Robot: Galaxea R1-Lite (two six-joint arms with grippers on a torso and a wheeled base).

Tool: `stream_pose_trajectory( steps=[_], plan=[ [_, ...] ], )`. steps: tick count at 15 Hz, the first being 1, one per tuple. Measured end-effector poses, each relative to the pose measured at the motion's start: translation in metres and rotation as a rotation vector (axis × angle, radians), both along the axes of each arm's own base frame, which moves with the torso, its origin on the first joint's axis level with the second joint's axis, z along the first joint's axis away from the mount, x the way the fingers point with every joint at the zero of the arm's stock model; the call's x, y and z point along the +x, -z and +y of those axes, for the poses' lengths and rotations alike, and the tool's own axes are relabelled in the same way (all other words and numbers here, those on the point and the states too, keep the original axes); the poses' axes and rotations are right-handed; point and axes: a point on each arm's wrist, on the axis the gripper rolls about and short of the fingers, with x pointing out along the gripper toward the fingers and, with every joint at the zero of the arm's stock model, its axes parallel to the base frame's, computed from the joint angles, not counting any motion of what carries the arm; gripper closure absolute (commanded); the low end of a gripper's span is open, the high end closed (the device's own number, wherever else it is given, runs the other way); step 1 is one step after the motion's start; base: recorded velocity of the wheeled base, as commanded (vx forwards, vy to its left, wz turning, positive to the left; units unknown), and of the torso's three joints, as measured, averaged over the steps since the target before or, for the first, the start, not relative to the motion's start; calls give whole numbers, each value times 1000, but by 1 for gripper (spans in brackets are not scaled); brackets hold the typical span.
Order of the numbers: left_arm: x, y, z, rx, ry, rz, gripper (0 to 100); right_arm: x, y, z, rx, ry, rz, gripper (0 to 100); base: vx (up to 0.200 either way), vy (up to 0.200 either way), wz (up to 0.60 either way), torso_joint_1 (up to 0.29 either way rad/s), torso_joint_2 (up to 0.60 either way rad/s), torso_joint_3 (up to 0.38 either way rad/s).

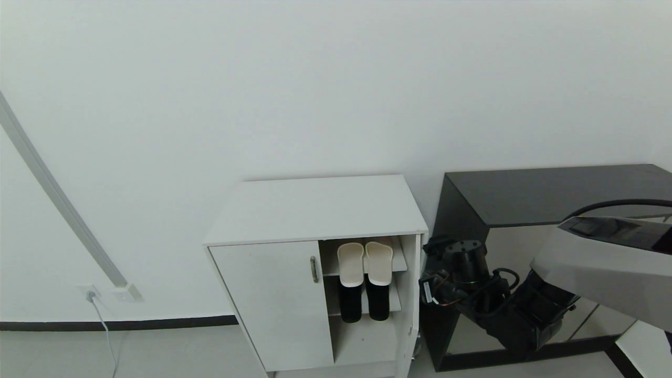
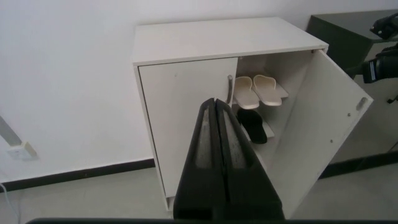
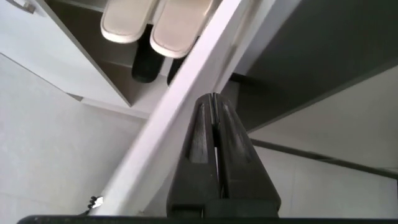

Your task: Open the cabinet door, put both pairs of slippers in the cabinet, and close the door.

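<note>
This looks like a plain indoor room, perhaps a home entry corner or a staged test room. A low white cabinet holding slippers stands against a bare white wall, beside a black table. There is a wall socket with a cable, a black skirting strip and a pale floor.

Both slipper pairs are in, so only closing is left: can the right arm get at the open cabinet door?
Likely yes. The right claw, shut, sits close by the open cabinet door on its outer side, with nothing visible between them; the black table is behind the arm.
</note>
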Motion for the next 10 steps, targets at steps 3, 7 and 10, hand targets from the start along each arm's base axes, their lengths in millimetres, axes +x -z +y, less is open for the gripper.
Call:
stream_pose_trajectory(
  steps=[3, 7, 10],
  plan=[
    [0, 0, 0, 0, 0, 0, 100, 2, 1, 7, 12, -26, -3, 100, 0, 0, 0, 0, 0, 0],
    [0, 0, 0, -4, -1, 0, 100, 6, 1, 14, 54, -40, -4, 100, 0, 0, 0, 0, 0, 0],
    [0, 0, 0, -5, -3, 0, 100, 13, 1, 18, 67, -42, -20, 100, 0, 0, 0, 0, 0, 0]
  ],
)
